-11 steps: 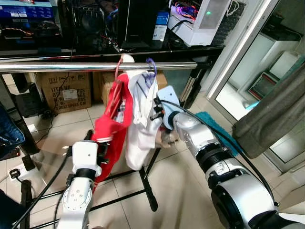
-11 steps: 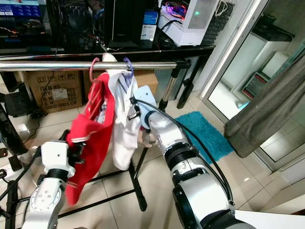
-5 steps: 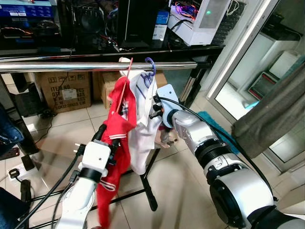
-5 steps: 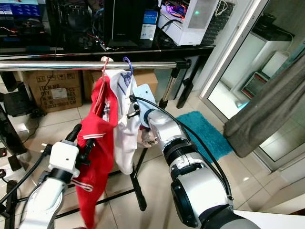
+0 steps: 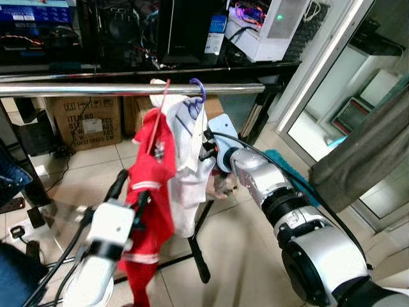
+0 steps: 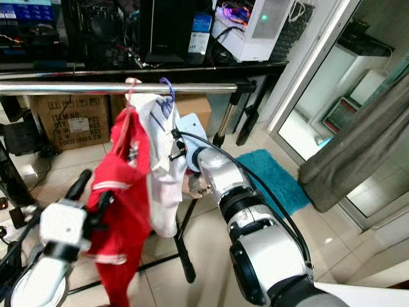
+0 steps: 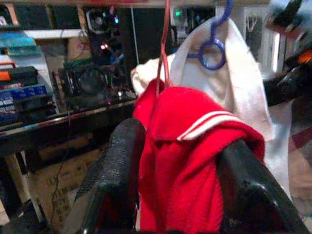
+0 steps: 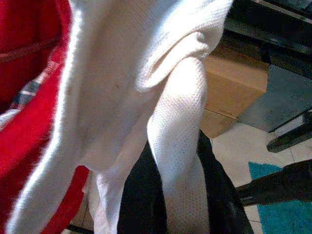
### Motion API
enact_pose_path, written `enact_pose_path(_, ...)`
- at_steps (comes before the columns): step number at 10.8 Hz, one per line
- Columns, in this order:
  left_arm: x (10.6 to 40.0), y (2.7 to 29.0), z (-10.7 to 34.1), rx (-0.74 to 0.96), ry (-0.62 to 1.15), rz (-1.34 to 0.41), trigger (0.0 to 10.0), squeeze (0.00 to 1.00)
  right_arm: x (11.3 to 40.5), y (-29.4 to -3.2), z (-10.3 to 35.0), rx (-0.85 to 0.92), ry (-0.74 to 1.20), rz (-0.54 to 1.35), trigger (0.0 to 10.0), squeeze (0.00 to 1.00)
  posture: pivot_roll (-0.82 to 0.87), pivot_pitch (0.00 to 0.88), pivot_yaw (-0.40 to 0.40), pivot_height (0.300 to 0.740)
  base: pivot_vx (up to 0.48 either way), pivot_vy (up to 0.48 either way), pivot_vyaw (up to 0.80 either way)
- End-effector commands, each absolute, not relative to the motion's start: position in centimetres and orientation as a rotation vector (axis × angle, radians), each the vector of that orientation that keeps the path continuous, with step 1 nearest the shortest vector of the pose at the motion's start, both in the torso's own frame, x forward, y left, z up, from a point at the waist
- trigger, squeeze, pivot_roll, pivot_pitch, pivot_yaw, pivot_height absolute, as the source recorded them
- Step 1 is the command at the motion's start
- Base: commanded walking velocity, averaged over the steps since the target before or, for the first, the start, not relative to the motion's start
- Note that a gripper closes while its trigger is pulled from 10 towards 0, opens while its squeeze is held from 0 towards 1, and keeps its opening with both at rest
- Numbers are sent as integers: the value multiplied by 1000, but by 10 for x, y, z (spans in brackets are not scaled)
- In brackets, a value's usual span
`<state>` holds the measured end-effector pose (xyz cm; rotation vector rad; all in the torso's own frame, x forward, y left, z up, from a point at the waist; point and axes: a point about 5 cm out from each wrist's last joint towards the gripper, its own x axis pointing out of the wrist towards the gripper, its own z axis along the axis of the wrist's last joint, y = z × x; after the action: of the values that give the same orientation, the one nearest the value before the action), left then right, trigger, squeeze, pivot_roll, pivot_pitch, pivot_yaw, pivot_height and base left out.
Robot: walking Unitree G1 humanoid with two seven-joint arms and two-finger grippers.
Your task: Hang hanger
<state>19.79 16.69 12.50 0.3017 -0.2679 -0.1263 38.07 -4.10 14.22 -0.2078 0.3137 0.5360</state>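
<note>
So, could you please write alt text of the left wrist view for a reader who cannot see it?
The left gripper has its two black fingers on either side of a red garment that hangs from a red hanger. Behind it hangs a white garment on a blue hanger.

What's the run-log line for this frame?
task: hang hanger | left claw: open around red garment | right claw: shut on white garment | both hooks on rail
</note>
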Motion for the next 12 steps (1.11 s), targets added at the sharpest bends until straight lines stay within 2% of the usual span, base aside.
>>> enact_pose_path(1,191,162,141,285,-358,-143,10000,0,381,-48,140,-212,309,525,10000,0,339,49,-223,740,0,0,0)
enact_pose_path(3,175,166,159,342,-399,-178,10000,0,380,-47,137,-220,310,539,10000,0,354,47,-224,740,0,0,0)
enact_pose_path(7,167,161,142,318,-294,-216,10000,0,379,-47,134,-223,313,536,10000,0,348,49,-222,740,0,0,0)
enact_pose_path(12,161,174,130,283,-232,-84,10000,0,379,-48,134,-222,301,530,10000,0,353,57,-232,740,0,0,0)
